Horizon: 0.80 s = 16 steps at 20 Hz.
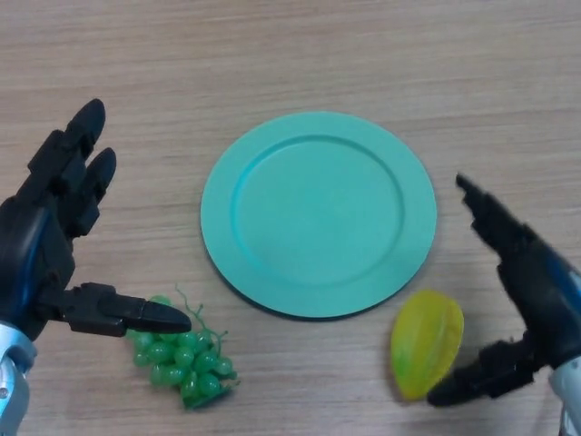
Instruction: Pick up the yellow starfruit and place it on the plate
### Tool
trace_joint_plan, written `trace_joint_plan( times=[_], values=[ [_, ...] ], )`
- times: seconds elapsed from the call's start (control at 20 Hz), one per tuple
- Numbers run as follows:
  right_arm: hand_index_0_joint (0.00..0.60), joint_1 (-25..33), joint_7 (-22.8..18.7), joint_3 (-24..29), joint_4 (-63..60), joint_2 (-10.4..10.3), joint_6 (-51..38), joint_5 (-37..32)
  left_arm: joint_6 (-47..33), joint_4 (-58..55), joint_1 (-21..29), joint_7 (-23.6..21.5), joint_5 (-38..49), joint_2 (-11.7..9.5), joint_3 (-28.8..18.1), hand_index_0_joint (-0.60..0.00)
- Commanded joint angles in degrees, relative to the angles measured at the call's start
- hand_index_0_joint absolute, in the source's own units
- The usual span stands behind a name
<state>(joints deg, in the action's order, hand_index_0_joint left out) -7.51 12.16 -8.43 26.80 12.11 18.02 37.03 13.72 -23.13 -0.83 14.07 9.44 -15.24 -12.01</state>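
The yellow starfruit (426,342) lies on the wooden table just off the lower right rim of the green plate (318,213), which has nothing on it. My right hand (536,300) is beside the fruit on its right, open, with the thumb tip touching or nearly touching the fruit's lower right edge and the fingers reaching up past the plate's right rim. At the left, my left hand (45,245) hovers open, its thumb pointing right over a bunch of green grapes (184,356).
The green grapes lie on the table below the plate's left side, partly under my left thumb. Bare wooden table surrounds the plate at the top and right.
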Motion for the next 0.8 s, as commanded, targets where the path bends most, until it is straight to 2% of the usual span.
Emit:
trace_joint_plan(
  times=[0.05,0.35,0.6,0.75,0.8],
  values=[
    [0.0,0.36,-2.18,-0.72,1.55,0.27,-3.49,2.88,-4.78,-1.86,2.07,-1.62,-0.98,-1.93,-1.69,0.0],
    [0.0,1.31,-7.15,-5.38,-3.83,-1.04,-1.48,1.17,-2.22,-2.04,2.91,-1.39,0.18,-1.58,-0.12,0.0],
    [0.0,4.81,-10.96,-8.18,-9.73,-1.22,-0.36,-0.27,-3.85,-1.76,2.23,-1.38,-1.33,-1.01,1.19,0.0],
    [0.0,4.3,-11.25,-9.59,-9.93,-1.23,1.31,-1.17,-3.87,-1.71,1.86,-0.74,-0.97,-1.13,0.51,0.0],
    [0.0,2.85,-10.45,-10.19,-7.92,-1.23,2.79,-5.39,-3.64,-1.81,1.79,-0.81,-0.7,-1.23,0.02,0.0]
  ],
)
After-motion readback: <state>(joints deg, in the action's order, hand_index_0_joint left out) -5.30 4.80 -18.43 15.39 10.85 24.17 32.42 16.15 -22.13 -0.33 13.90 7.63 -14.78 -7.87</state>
